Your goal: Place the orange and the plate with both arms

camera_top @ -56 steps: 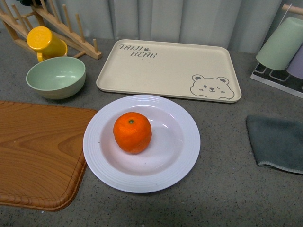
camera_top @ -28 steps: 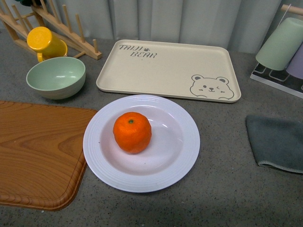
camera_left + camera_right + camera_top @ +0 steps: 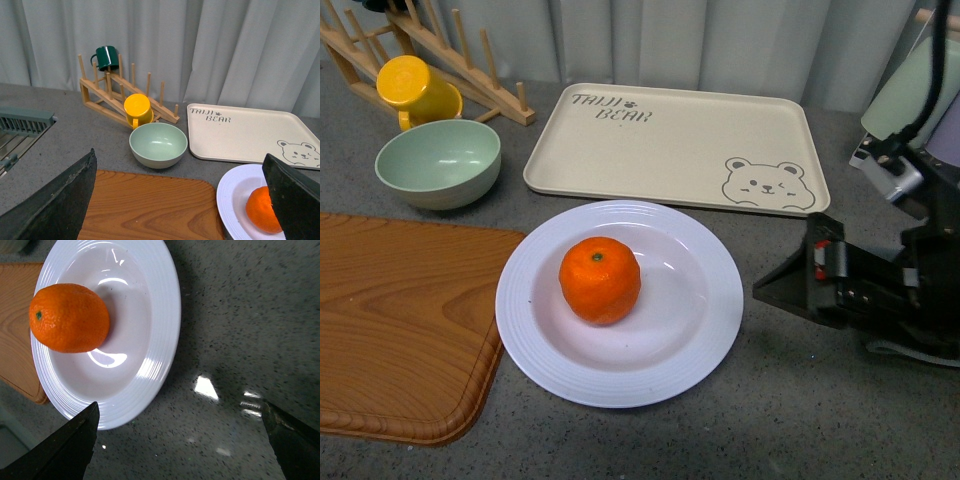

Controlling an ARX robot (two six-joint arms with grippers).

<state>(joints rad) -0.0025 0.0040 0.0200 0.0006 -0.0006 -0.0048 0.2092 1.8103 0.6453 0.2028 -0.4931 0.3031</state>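
Since one second ago the right arm has come into the front view from the right side. Its black right end effector (image 3: 780,286) now hangs low over the bench (image 3: 790,420), just beside the right rim of the plate (image 3: 712,330) but apart from it. The plate and the orange (image 3: 600,280) have kept their places.

Nearest at the left lies a wooden board (image 3: 400,310). Its rounded edge meets the left rim of the plate; I cannot tell if the rim only touches it or lies a little over it. The orange sits in the hollow of the plate, a little left of the centre, with the green stem dimple turned up.

In the right wrist view the two fingers stand wide apart with nothing between them, and the plate with the orange shows beyond. The left end effector (image 3: 179,165) is also spread wide and holds nothing; the board and the bowl show between its fingers.

Farther back, a pale green bowl (image 3: 438,162) stands behind the board, and a beige bear tray (image 3: 680,145) lies behind the plate, near it but not touching. Behind the bowl a yellow cup (image 3: 415,88) rests on a wooden rack (image 3: 470,60), which also carries a dark green mug (image 3: 106,56). At the far right a pale green cup (image 3: 910,90) stands tilted, partly behind the arm. A grey curtain (image 3: 720,40) closes the back.
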